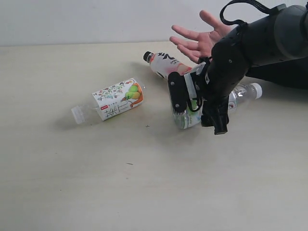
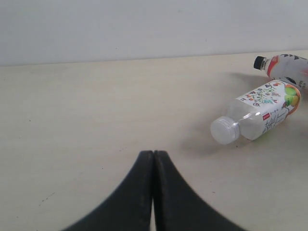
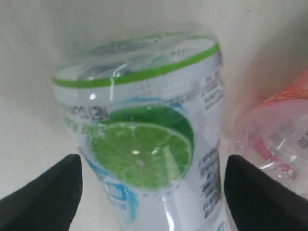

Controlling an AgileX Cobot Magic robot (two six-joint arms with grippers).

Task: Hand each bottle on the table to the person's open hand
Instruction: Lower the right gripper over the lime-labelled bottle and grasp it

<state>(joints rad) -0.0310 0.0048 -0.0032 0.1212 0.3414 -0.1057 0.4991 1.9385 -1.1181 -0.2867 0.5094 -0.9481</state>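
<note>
Right tool (image 1: 198,115): jaws spread wide, straddling the green-and-white bottle (image 1: 185,121), close on both flanks, seemingly not yet clamped. Left tool (image 2: 153,161): fingers pressed together, holding nothing. Bottles on worktop (image 1: 72,183): three, all lying down. Floral bottle (image 1: 118,99) lies at 9 o'clock of the right tool, pink bottle (image 1: 166,63) at 11, green-and-white bottle's cap end at 3. Person's open hand (image 1: 202,41), 12 o'clock: empty. Delivered, by appearance: none; three outstanding.

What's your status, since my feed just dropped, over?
Right jaws open astride lime bottle, no grip. Left jaws shut, clear of bottles. Open hand waiting behind; pink bottle lying close beside.
</note>
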